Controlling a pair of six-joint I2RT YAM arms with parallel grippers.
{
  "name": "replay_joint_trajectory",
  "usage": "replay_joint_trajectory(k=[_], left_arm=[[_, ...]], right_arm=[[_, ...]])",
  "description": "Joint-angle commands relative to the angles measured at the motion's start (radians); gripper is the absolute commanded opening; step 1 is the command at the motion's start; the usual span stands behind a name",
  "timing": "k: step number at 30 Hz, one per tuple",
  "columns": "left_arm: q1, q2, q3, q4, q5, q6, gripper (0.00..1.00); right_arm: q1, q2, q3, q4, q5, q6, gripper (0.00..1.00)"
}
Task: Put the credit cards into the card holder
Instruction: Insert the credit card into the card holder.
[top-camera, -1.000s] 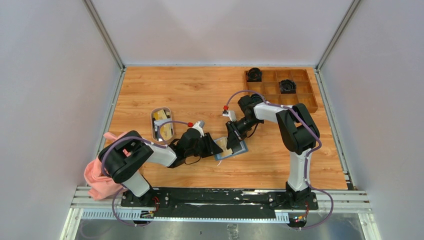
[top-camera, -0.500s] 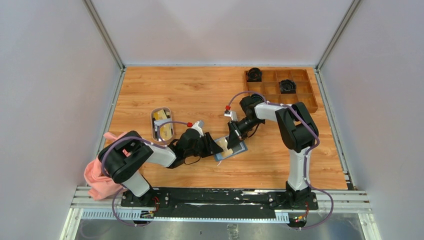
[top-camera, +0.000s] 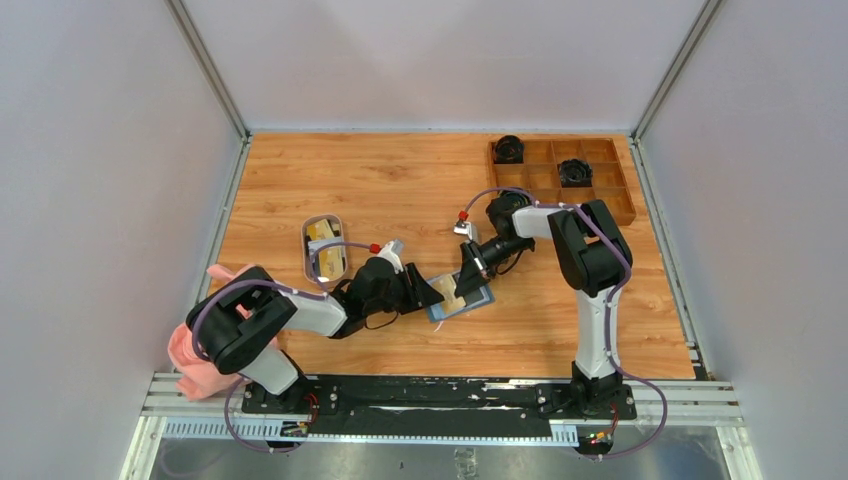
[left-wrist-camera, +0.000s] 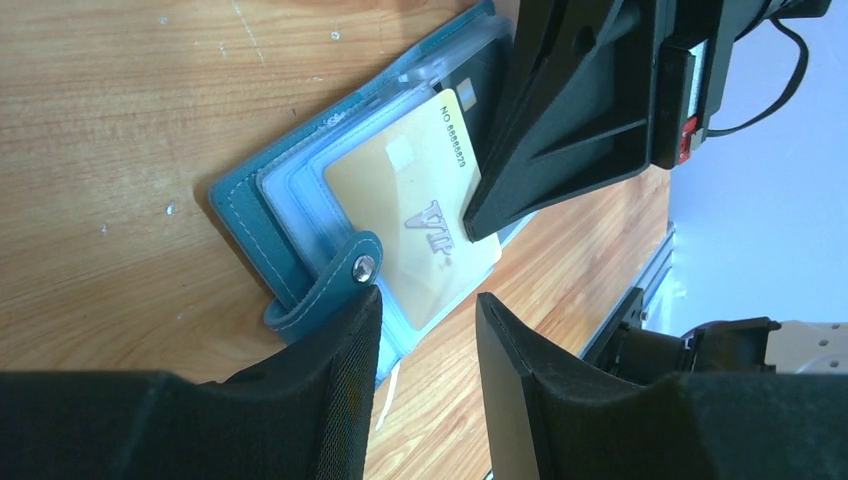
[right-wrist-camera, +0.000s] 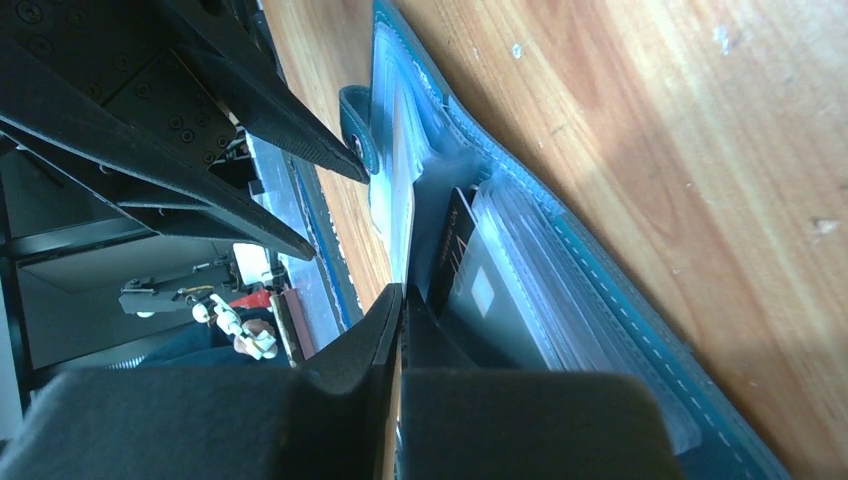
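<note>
The wallet (left-wrist-camera: 250, 195) lies open on the table (left-wrist-camera: 120, 100); my left gripper (left-wrist-camera: 428, 298), fingers apart, sits at its snap tab (left-wrist-camera: 340, 278), apparently steadying it, while my right gripper (right-wrist-camera: 398, 300), fingers pressed together, touches the yellow card (left-wrist-camera: 420, 220) on the clear pockets (left-wrist-camera: 300, 185), likely to push it in.

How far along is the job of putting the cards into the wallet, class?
Done: the wallet lies open. In hand: the shut right hand presses a gold card against its sleeves; the open left hand hovers at the snap strap. Left: more cards sit in the dish.
</note>
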Motion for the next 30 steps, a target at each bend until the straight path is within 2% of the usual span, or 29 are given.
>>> replay_joint_trajectory(k=[1, 14, 24, 30], left_arm=[[0.007, -0.033, -0.012, 0.001, -0.007, 0.005, 0.43], [0.008, -0.066, -0.04, 0.054, -0.001, -0.017, 0.41], [0.011, 0.056, -0.05, 0.249, 0.042, -0.081, 0.4], [0.012, 0.109, -0.048, 0.259, 0.035, -0.093, 0.39]], right_arm=[[-0.022, 0.02, 0.009, -0.026, -0.072, -0.009, 0.0], [-0.053, 0.051, 0.017, -0.062, -0.161, -0.055, 0.0], [-0.053, 0.05, 0.022, -0.071, -0.159, -0.064, 0.0], [-0.054, 0.049, 0.023, -0.074, -0.162, -0.064, 0.0]])
